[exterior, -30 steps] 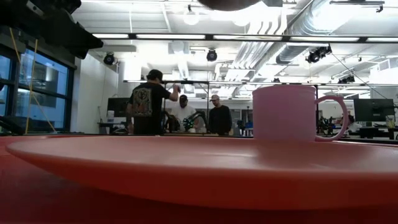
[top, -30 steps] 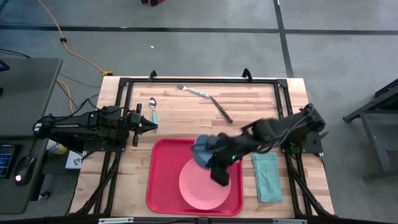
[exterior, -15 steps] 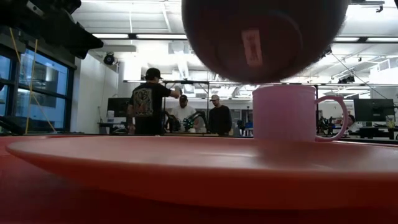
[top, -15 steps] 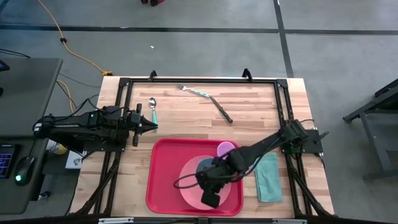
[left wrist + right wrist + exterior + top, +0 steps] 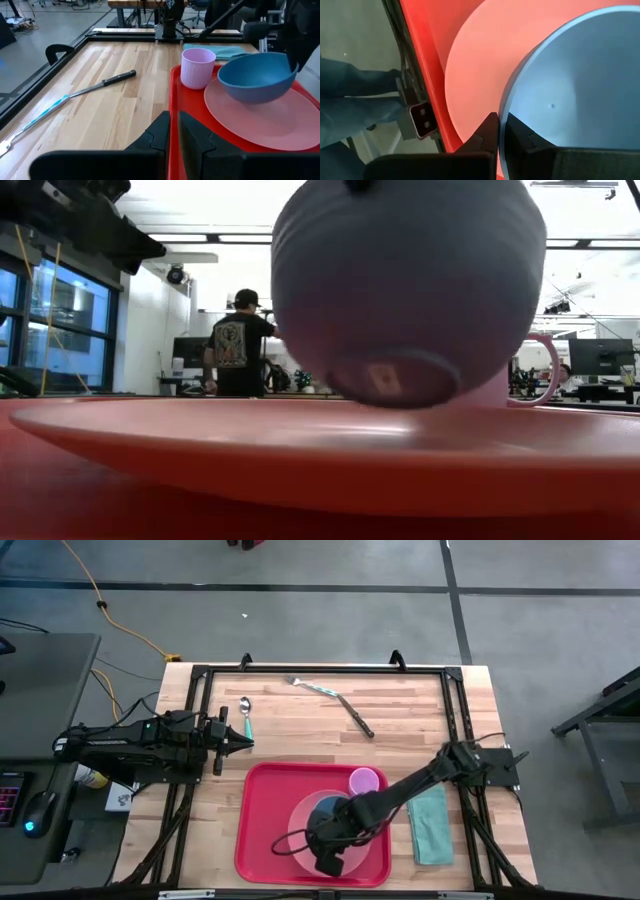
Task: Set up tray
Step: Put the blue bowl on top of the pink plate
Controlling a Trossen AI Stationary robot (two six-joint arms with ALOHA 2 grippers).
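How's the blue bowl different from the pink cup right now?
The bowl is blue, wide and shallow; the cup is pale pink, narrow and tall, with a handle. The bowl hangs tilted just above the plate, gripped at its rim by the right gripper; the cup stands upright and free beside the plate. Both are over the tray.

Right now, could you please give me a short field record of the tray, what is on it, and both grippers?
tray: red, near table edge
plate: on tray
cup: upright on tray, beside plate
bowl: blue, tilted, just above plate
right gripper: shut on bowl rim
left gripper: idle at table's left
off tray: spoon, fork, knife, cloth
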